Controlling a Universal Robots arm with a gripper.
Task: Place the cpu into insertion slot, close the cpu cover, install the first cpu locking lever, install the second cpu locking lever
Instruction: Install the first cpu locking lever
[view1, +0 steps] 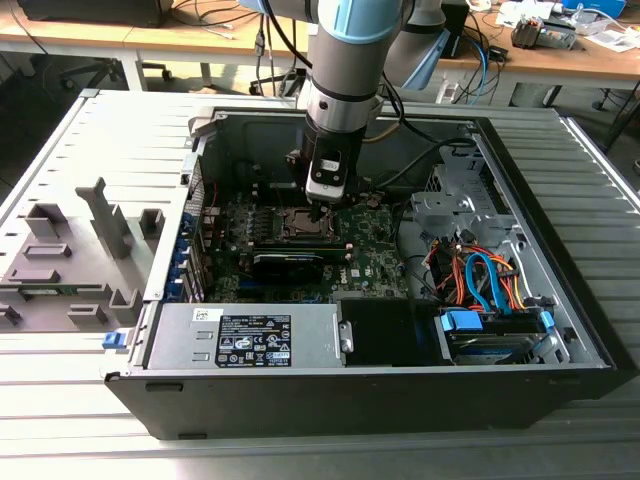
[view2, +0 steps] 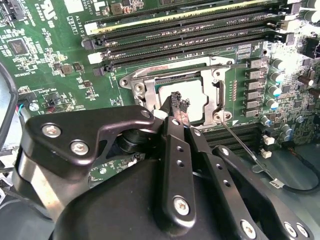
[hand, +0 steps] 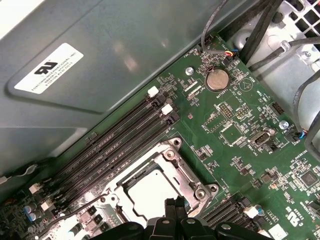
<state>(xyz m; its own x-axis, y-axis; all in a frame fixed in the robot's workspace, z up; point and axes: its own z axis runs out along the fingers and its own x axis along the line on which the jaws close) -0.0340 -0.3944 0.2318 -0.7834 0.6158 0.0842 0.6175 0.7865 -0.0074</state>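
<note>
Second wrist view showed the jaws clenched together, tips right over an edge of the cpu (view2: 196, 94), which lay framed by the flat-lying cpu cover (view2: 148, 79).

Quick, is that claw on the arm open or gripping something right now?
Black metal gripper: shut, nothing seen in it, tips above the silvery-grey square cpu.

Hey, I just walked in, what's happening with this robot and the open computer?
A robot arm's black end effector, fingers closed together, reaches into the open black computer case, tips poised over the green motherboard. The small square silvery-grey cpu already sits in place there, with the thin silvery metal cpu cover lying flat around it. One thin wire lever angles away from it, seemingly unlatched.
</note>
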